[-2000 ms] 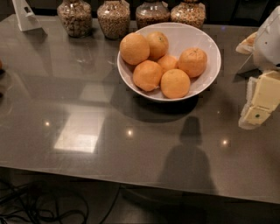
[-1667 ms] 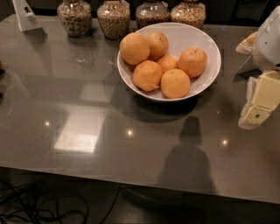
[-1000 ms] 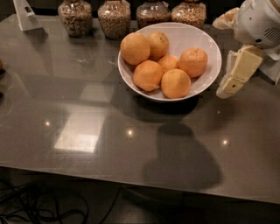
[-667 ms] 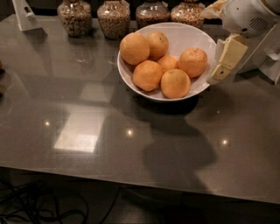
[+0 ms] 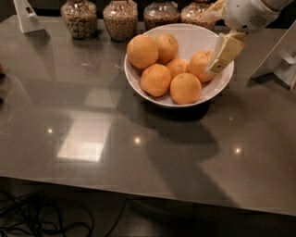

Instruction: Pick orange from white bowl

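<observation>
The white bowl [image 5: 217,88] stands at the back middle of the grey table and holds several oranges. The orange [image 5: 200,65], squat with a puckered top, lies at the bowl's right side. My gripper [image 5: 210,44] hangs over the bowl's right rim, open. Its lower beige finger [image 5: 225,51] points down just right of that orange, close to it or touching it. The upper finger [image 5: 210,13] reaches over the bowl's back rim. The biggest orange [image 5: 142,51] lies at the bowl's left, and a small one [image 5: 177,66] lies in the middle.
Several glass jars of grain [image 5: 120,19] line the back edge behind the bowl. A white stand [image 5: 27,16] is at the back left, and a white object [image 5: 283,53] at the right. Cables [image 5: 41,217] lie on the floor below the table's front edge.
My gripper has moved from the table's right edge up and to the left, and now hangs over the bowl's right rim beside the orange. The oranges have not moved.
</observation>
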